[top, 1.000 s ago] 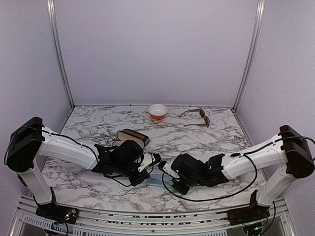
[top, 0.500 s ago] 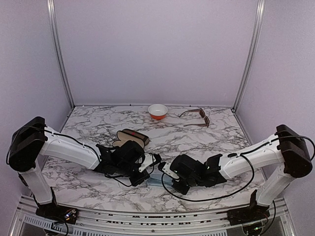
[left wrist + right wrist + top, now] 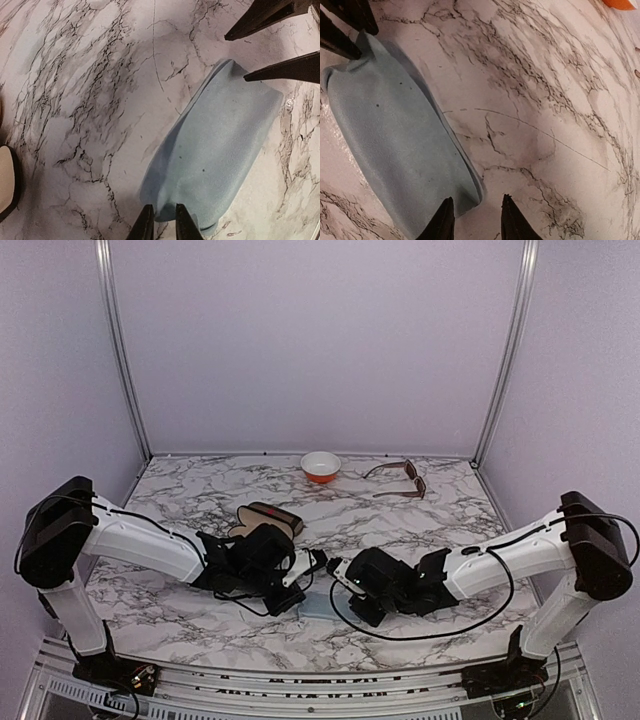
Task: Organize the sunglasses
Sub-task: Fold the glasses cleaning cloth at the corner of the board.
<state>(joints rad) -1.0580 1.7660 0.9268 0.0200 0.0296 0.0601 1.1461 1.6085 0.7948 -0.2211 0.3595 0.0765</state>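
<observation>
From above, the brown sunglasses (image 3: 400,480) lie at the table's far right, temples unfolded, long axis roughly across the table. They are well apart from both grippers, and the right arm looks the nearer. The black pair is not visible. The left gripper (image 3: 312,570) and right gripper (image 3: 340,578) meet over a light blue cloth (image 3: 318,608) near the front.

Left wrist: the fingers stand nearly together at the cloth's (image 3: 220,135) end; whether they pinch it I cannot tell.

Right wrist: the fingers stand apart, released, bare marble between them beside the cloth (image 3: 395,135).

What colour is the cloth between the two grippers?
Cloth: light blue, clearest in left wrist view.
</observation>
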